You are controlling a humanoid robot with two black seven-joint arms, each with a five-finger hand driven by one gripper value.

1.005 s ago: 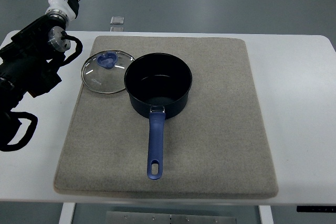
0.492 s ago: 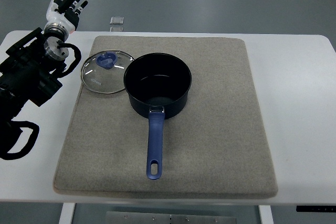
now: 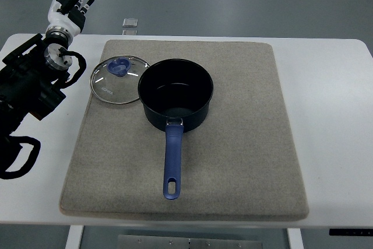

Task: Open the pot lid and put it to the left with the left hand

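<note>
1 glass lid (image 3: 119,80) lies flat on the mat (image 3: 233,144), touching the open pot's (image 3: 175,94) left side. My left hand (image 3: 70,4) hovers empty, fingers spread. I judge the lid rigid, breakable, slick; grip its blue knob (image 3: 120,66).

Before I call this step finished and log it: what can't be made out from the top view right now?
- Right arm: not in the top view at all.
- Lid: its right rim is hidden behind the pot; touching or apart, cannot tell.
- Print on the lid glass: too small to read.
- Small clear item at the table's far edge: too small to identify.
- Left hand: the arm is cut by the left edge.
</note>
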